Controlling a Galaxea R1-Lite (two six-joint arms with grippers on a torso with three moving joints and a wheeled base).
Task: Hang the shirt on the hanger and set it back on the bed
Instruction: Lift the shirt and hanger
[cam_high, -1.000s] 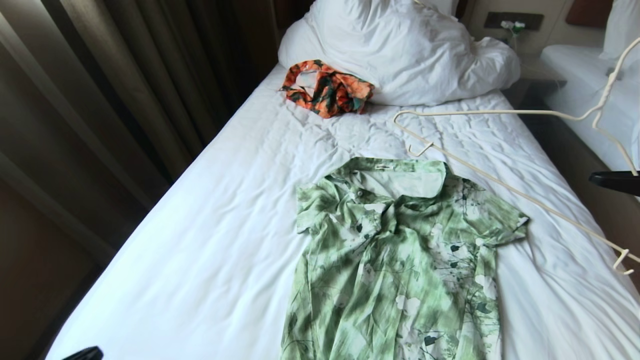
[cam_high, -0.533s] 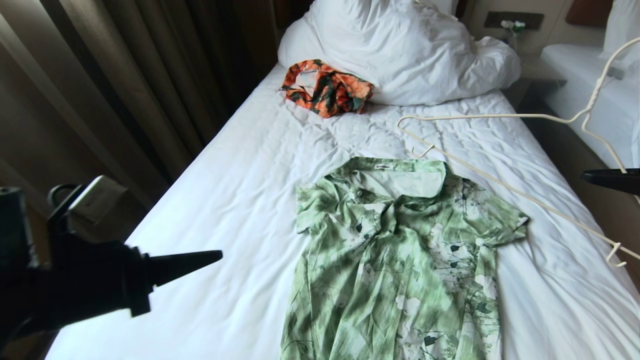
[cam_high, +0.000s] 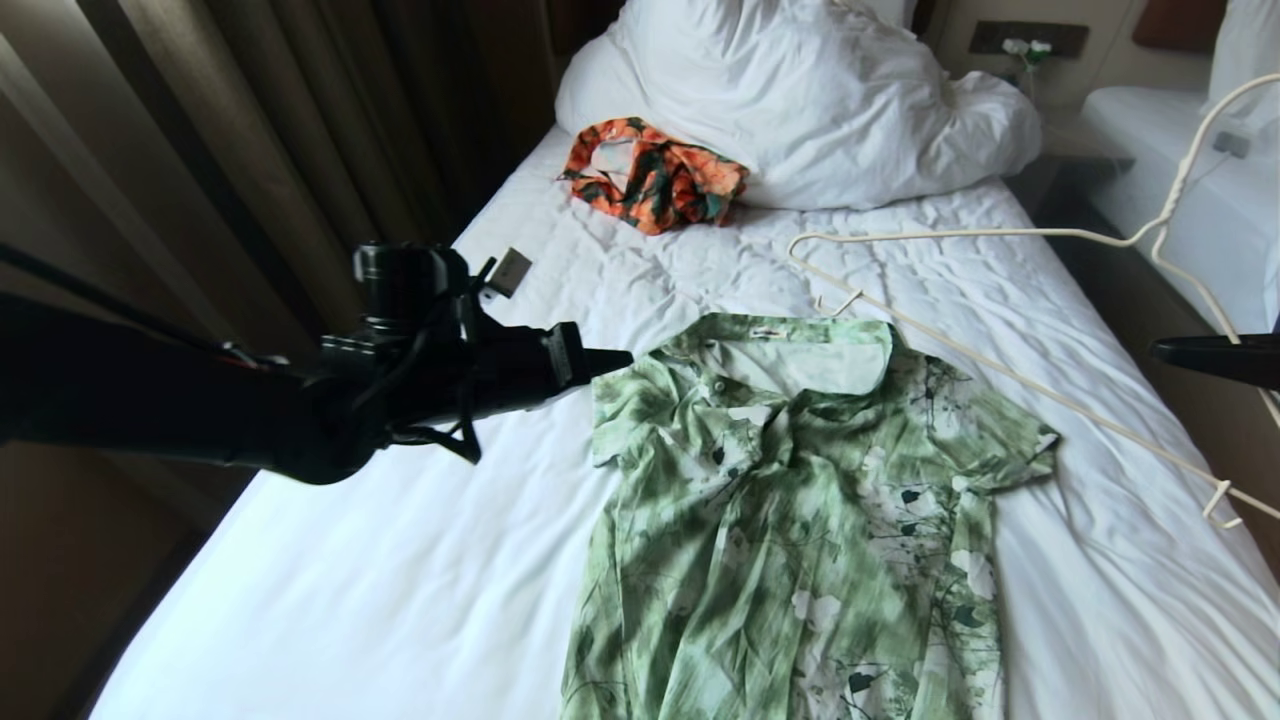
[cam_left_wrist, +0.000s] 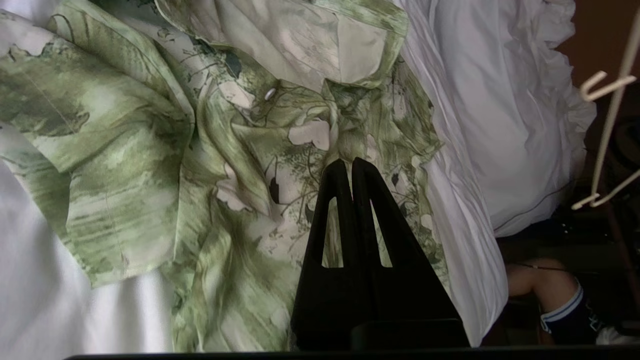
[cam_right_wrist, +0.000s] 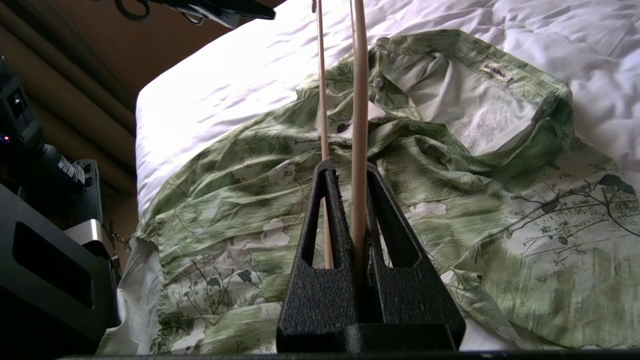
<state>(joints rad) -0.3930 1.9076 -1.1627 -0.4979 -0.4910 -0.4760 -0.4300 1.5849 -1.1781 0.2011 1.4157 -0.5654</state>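
Here my left claw (cam_high: 615, 360), pinched shut and empty, hangs just left of the shirt (cam_high: 800, 520), which lies flat on the bed (cam_high: 420, 520). Right of the shirt, my right claw (cam_high: 1165, 350) grips the hanger (cam_high: 1000, 370) above the collar.

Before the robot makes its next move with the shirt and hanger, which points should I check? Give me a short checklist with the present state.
1. Right gripper shut on the thin cream-white wire hanger: ok.
2. Hanger inside the green floral short-sleeved shirt: not ok, it hangs above the collar.
3. Left gripper shut and empty beside the shirt's shoulder: ok.
4. Shirt flat on the white-sheeted bed: ok.
5. Buttons undone: cannot tell.
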